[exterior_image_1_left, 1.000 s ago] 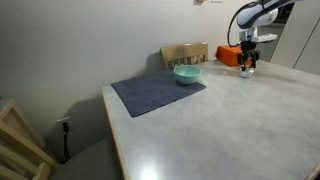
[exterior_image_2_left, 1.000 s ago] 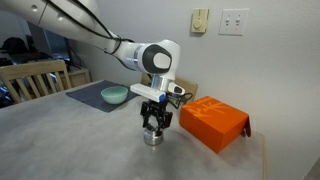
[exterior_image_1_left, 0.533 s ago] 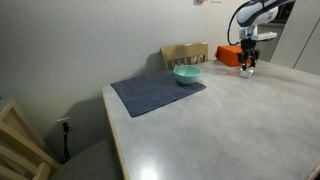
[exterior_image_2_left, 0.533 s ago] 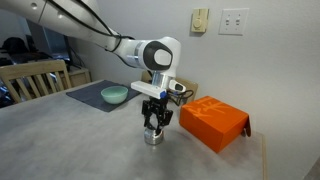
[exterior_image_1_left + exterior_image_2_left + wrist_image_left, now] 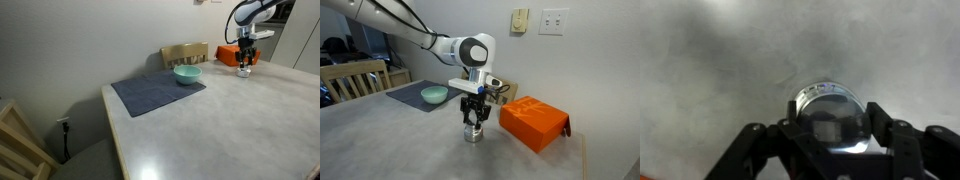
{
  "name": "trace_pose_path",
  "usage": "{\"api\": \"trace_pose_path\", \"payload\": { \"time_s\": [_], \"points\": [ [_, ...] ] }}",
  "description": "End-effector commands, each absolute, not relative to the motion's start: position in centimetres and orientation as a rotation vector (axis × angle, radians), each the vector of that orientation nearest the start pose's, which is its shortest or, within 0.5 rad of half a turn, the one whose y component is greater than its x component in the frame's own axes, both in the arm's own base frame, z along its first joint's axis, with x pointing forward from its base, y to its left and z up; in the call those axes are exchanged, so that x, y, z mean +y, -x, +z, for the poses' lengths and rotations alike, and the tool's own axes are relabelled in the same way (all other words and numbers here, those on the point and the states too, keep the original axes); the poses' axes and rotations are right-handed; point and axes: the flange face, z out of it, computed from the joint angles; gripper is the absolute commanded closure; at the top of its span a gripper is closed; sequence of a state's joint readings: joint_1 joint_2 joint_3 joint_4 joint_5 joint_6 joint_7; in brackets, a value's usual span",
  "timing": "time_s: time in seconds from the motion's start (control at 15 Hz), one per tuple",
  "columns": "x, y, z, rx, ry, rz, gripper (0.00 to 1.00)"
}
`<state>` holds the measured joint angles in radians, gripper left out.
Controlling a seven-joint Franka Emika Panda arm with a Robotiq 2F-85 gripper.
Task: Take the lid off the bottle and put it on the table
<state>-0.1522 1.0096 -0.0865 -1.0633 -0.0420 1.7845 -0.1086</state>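
Note:
The bottle is a small squat silver container standing on the pale table, near the far corner in an exterior view. My gripper hangs straight above it with its fingers drawn in around the bottle's top. In the wrist view the bottle's shiny round rim shows between the two fingers of the gripper. The gripper appears shut on the small lid. The lid itself is visible between the fingertips, and no orange shows there.
A big orange box lies close beside the bottle, near the table edge. A teal bowl sits on a dark placemat. A wooden chair stands behind the table, and another at the near corner.
My gripper has closed on the bottle's lid. The bottle has moved a little with it.

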Motion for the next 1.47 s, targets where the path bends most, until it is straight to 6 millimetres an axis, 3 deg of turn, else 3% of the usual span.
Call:
{"api": "trace_pose_path", "payload": {
  "time_s": [0.0,0.47,0.93,1.4],
  "points": [
    [-14.2,-71.7,20.5,0.094,3.209,0.473,0.56],
    [-11.2,-70.4,20.4,0.045,3.162,0.59,0.56],
    [-8.5,-69.0,17.1,-0.024,3.106,0.733,0.56],
    [-4.7,-69.2,13.5,-0.133,3.117,0.732,0.56]
  ]
}}
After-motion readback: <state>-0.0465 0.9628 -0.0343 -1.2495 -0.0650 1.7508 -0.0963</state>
